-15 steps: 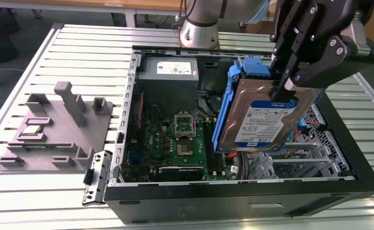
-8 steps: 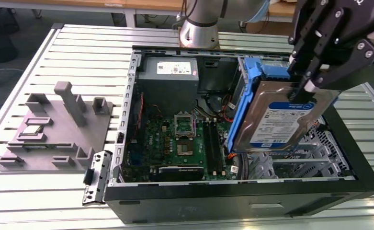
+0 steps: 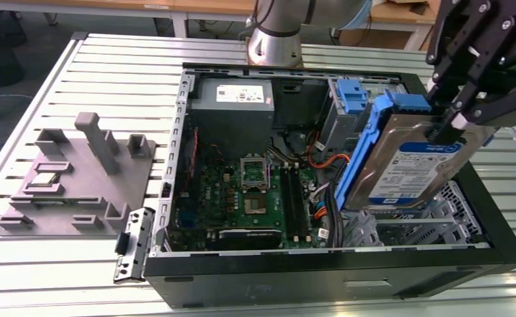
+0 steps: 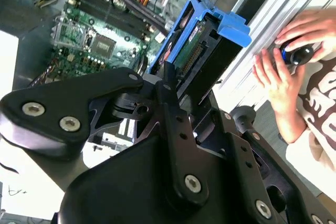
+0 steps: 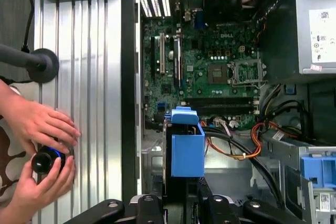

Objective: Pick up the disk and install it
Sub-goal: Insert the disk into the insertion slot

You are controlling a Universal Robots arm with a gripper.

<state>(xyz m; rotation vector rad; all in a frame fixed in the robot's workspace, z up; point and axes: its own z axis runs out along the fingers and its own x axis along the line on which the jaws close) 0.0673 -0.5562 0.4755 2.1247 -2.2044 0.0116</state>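
Note:
The disk (image 3: pixel 413 160), a silver drive with a white and blue label and blue side rails, hangs tilted on edge above the open computer case (image 3: pixel 328 277), over the metal drive cage (image 3: pixel 416 228) on the exterior view's right. My black gripper (image 3: pixel 444 127) is shut on its upper end. In the second wrist view the disk (image 4: pixel 202 43) sticks out from between the fingers (image 4: pixel 169 85), connector end and blue rail showing. In the first wrist view the disk (image 5: pixel 187 148) is edge-on, held over the case floor beside the motherboard (image 5: pixel 205 72).
Inside the case sit a grey power-supply box (image 3: pixel 233 94), the motherboard (image 3: pixel 249 191), cables and another blue bracket (image 3: pixel 351 99). A grey fixture plate (image 3: pixel 73 178) lies on the slatted table at the exterior view's left. A person's hands (image 5: pixel 42 145) hold a black knob beside the case.

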